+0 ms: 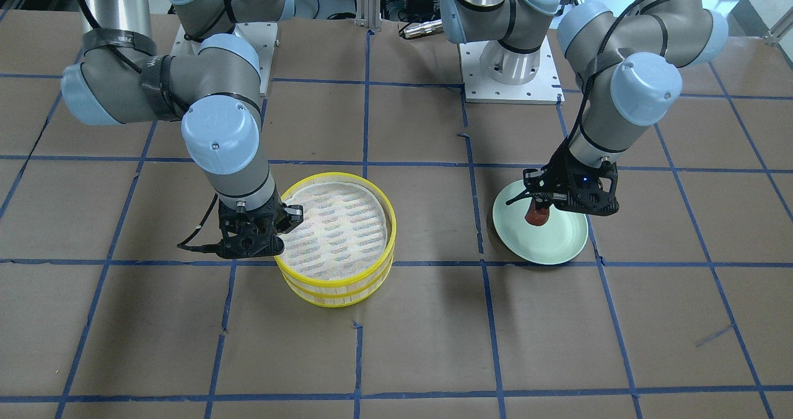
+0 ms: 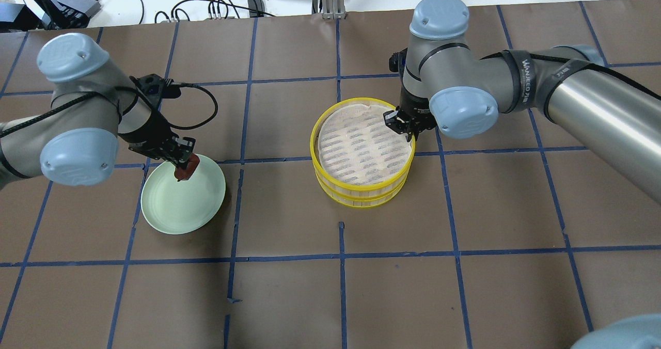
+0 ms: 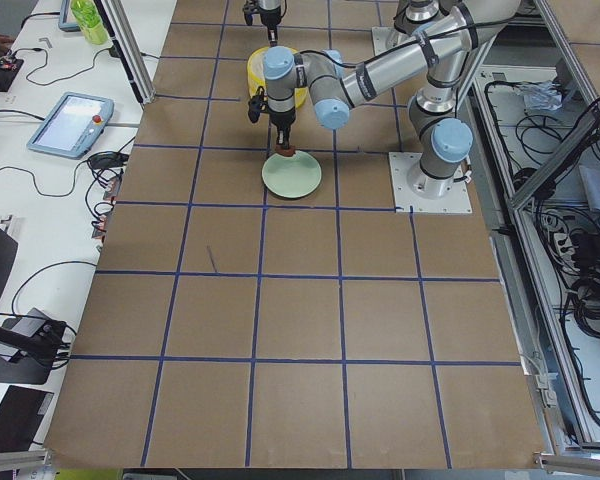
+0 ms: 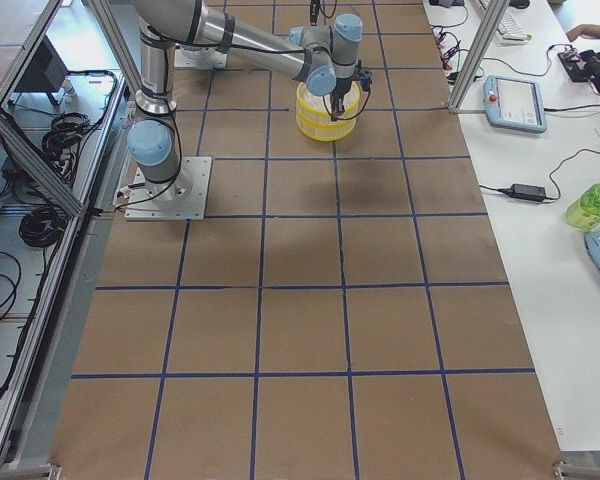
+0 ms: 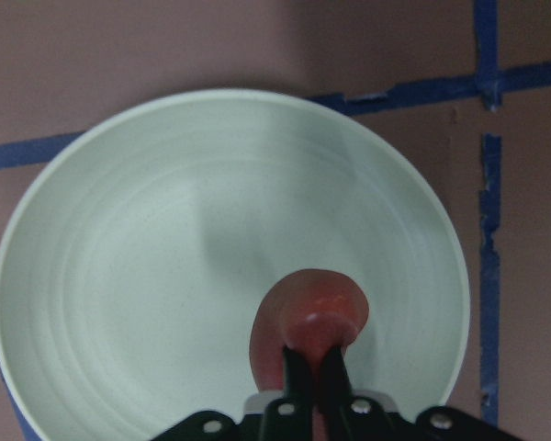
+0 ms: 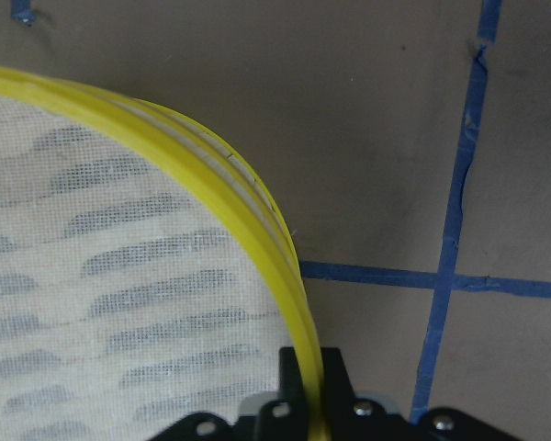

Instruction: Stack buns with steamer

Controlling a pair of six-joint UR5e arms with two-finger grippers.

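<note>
My left gripper (image 2: 182, 164) is shut on the reddish-brown bun (image 2: 188, 168) over the far part of the pale green plate (image 2: 175, 212). The left wrist view shows the fingers pinching the bun (image 5: 312, 312) well above the plate (image 5: 138, 276). The white bun is not in view. My right gripper (image 2: 406, 127) is shut on the rim of the yellow steamer (image 2: 361, 198), one finger inside and one outside the rim (image 6: 257, 207). The steamer (image 1: 337, 290) is two-tiered and lined with white cloth, with nothing on it.
The brown table (image 2: 330, 287) is marked with a blue tape grid. Plate and steamer stand about one grid square apart. Cables and boxes (image 2: 77, 3) lie beyond the far edge. The arm bases (image 1: 511, 78) stand on the robot's side.
</note>
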